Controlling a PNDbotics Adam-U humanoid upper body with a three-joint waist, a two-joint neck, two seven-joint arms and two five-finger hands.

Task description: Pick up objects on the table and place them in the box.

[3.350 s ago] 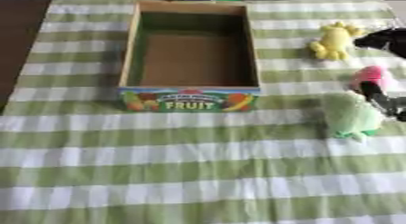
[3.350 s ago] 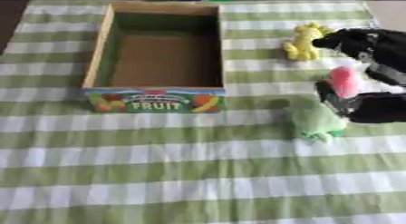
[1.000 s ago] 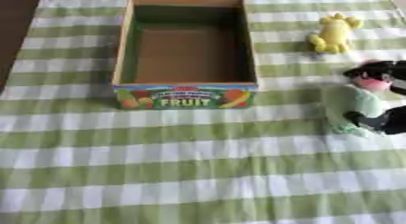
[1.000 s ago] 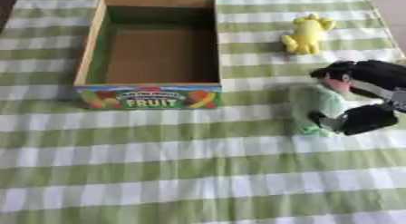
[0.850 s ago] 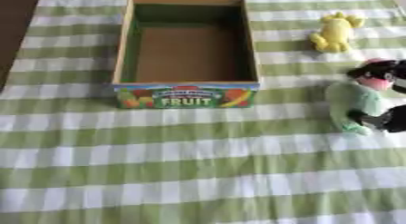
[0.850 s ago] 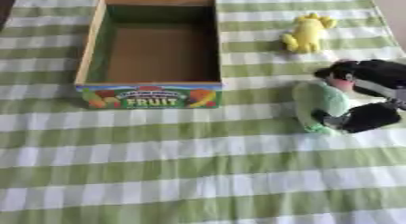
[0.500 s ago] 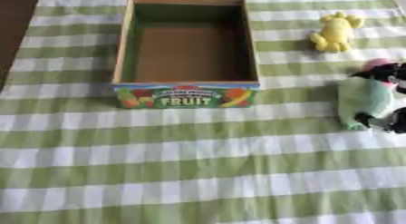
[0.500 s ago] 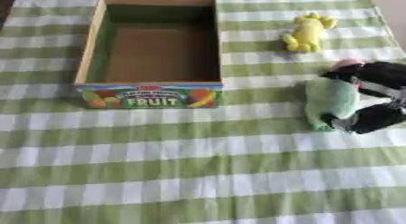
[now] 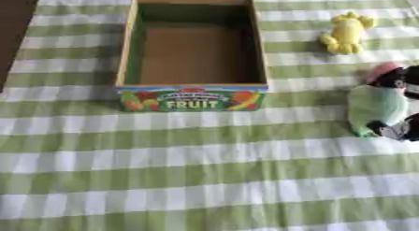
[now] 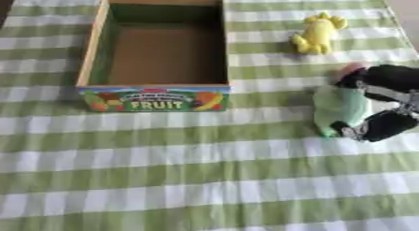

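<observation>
In the left eye view, your right hand [image 9: 405,101] came in at the right edge, mostly cut off, with dark fingers curled round the pale green toy [image 9: 375,108]; a pink bit [image 9: 383,71] showed at the toy's top, but what it was could not be told. The toy sat to the right of the box [image 9: 124,57], well apart from it, low over the checked cloth [image 9: 205,178]; whether it touched the cloth could not be told. The box held nothing, only its brown floor showing, with FRUIT printed on the near wall. The yellow toy [image 9: 348,32] lay on the cloth beyond your hand, near the box's far right corner. In the right eye view, more of the hand [image 10: 385,104] showed: fingers above and thumb below around the green toy's far and near sides. The fingers stood on two opposite sides, but the soft toy could still slip or swing on the way across. Carried low, it might also catch the box's near right wall. Your left hand showed in neither view.
</observation>
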